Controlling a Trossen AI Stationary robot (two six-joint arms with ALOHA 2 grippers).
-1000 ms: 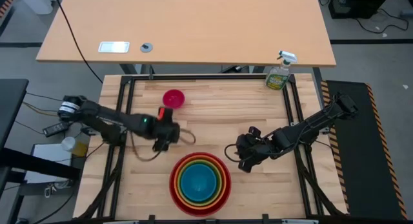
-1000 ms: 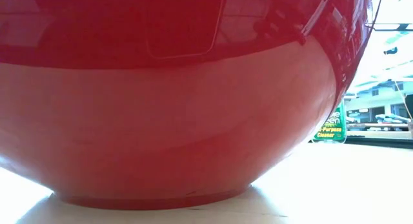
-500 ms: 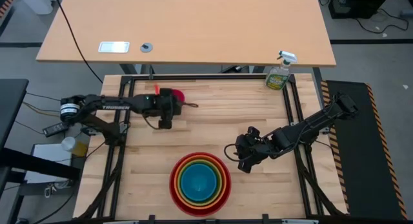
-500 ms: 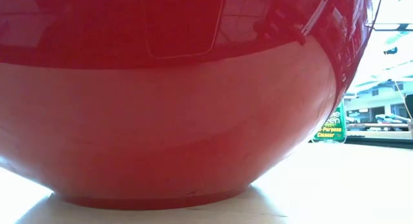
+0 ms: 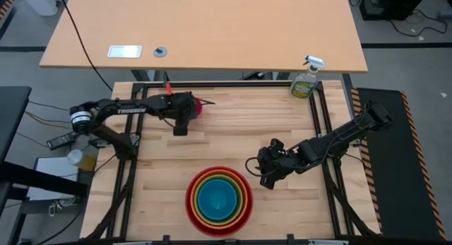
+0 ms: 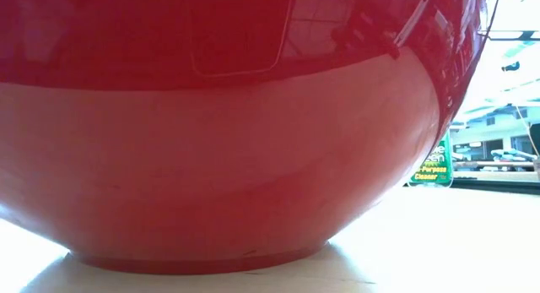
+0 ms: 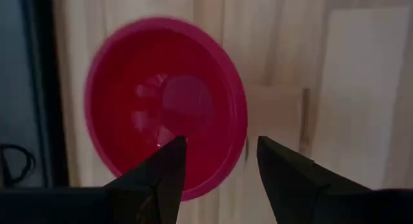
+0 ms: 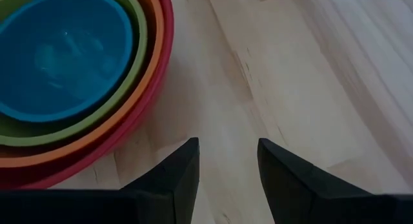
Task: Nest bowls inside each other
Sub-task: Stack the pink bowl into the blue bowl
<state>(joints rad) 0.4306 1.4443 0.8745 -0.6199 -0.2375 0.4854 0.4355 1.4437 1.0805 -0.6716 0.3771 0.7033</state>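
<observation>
The small magenta-pink bowl (image 5: 193, 106) stands on its base, mouth up, at the table's far left (image 7: 164, 101). My left gripper (image 5: 188, 111) hovers over it, open. In the left wrist view (image 7: 219, 153), one finger stands over the bowl's inside and the other outside its rim. The red bowl (image 5: 219, 200) rests near the front edge with the orange, lime green and blue bowls (image 8: 61, 53) nested inside it. My right gripper (image 5: 265, 176) waits open just right of that stack (image 8: 227, 153), with nothing between its fingers.
A green spray bottle (image 5: 306, 79) stands at the far right corner (image 6: 434, 162). The red bowl's wall (image 6: 228, 158) fills the low view. A black frame rail (image 5: 212, 85) runs along the table's far edge, close behind the magenta bowl.
My left gripper has swung from beside the nested stack toward the table's far edge. It now hangs over the magenta bowl, a little lower, with its wrist rolled. Its fingers have stayed open. The bowls have not moved.
</observation>
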